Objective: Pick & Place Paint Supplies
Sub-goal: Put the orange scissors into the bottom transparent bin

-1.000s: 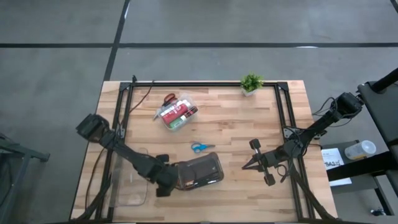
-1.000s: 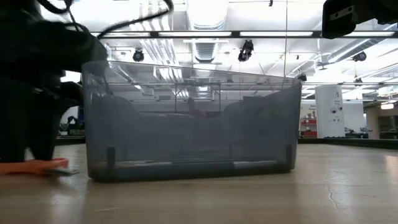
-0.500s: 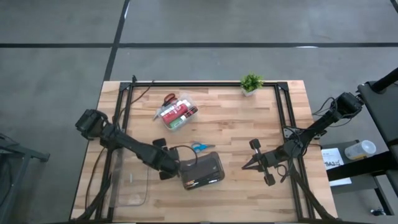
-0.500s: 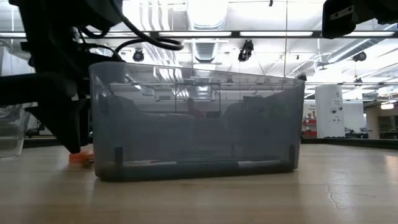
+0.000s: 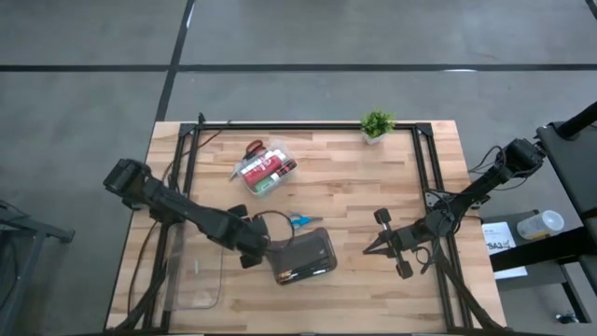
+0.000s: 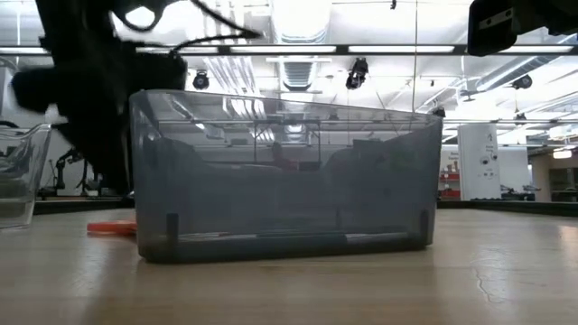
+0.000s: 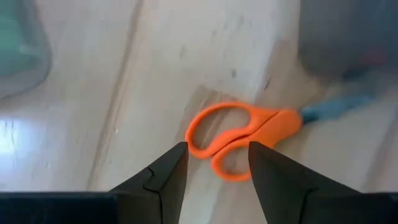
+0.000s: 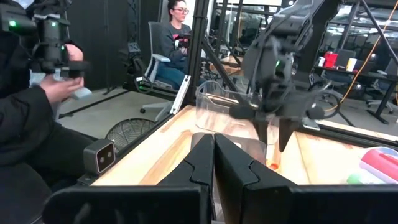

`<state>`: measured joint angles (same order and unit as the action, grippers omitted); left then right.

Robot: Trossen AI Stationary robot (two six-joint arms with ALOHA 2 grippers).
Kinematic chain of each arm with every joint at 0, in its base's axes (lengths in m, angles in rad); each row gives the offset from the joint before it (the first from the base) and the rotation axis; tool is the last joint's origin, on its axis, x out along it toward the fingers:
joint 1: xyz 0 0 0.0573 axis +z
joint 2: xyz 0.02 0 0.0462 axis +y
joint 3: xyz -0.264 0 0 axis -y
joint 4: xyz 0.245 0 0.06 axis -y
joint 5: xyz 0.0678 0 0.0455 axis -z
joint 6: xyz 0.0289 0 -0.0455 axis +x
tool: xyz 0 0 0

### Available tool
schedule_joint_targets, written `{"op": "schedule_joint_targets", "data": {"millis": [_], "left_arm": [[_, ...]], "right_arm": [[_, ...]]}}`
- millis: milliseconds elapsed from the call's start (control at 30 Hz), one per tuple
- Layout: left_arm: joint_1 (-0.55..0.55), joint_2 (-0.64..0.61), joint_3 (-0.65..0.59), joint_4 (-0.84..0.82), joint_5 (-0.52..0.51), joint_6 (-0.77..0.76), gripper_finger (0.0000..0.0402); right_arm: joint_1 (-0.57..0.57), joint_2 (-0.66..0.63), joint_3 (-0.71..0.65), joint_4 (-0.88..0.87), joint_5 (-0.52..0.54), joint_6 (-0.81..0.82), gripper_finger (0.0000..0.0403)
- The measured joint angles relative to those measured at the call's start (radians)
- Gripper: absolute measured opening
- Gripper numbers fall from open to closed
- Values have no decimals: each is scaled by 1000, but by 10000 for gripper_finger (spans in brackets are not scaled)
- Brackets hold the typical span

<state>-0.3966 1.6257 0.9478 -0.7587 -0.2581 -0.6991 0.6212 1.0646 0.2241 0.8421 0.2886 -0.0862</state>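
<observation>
The orange-handled scissors (image 7: 239, 134) lie flat on the wood just left of the dark grey case (image 5: 303, 257); their blades point at the case. They also show in the low view as the orange scissors (image 6: 112, 227). My left gripper (image 7: 217, 167) hovers above their handle loops, open, one finger on each side, touching nothing. The blue scissors (image 5: 298, 221) lie beyond the case. Paint tubes sit in a clear box (image 5: 267, 169), with the red scissors (image 5: 254, 147) beside it. My right gripper (image 5: 373, 245) waits shut, right of the case.
A second clear box (image 5: 191, 273) stands at the near left, close to my left arm. The potted plant (image 5: 377, 123) is at the far edge. A dark frame (image 5: 308, 126) rims the table. A person (image 8: 31, 106) is at the table's near side.
My left gripper has moved from the case's near-left corner toward the far edge and has risen. The orange scissors have slid with it along the table beside the case; they now lie still below the lifted fingers.
</observation>
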Motion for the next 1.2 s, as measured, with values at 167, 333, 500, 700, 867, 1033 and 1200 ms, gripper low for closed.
{"op": "schedule_joint_targets", "data": {"millis": [167,333,500,700,867,1033,1200], "left_arm": [[8,-78,-5,4,0,-214,177],[8,-74,-6,9,-1,-145,177],[34,-10,-6,26,-4,-90,177],[54,68,-4,30,61,-101,177],[49,34,0,18,142,-109,177],[5,-4,-4,35,160,-42,177],[-94,6,-6,83,140,32,177]], "right_arm": [[0,0,0,0,0,0,8],[-1,0,0,0,0,0,8],[-1,0,0,0,0,0,8],[-1,0,0,0,0,0,8],[-1,0,0,0,0,0,8],[0,0,0,0,0,0,8],[0,0,0,0,0,0,8]]}}
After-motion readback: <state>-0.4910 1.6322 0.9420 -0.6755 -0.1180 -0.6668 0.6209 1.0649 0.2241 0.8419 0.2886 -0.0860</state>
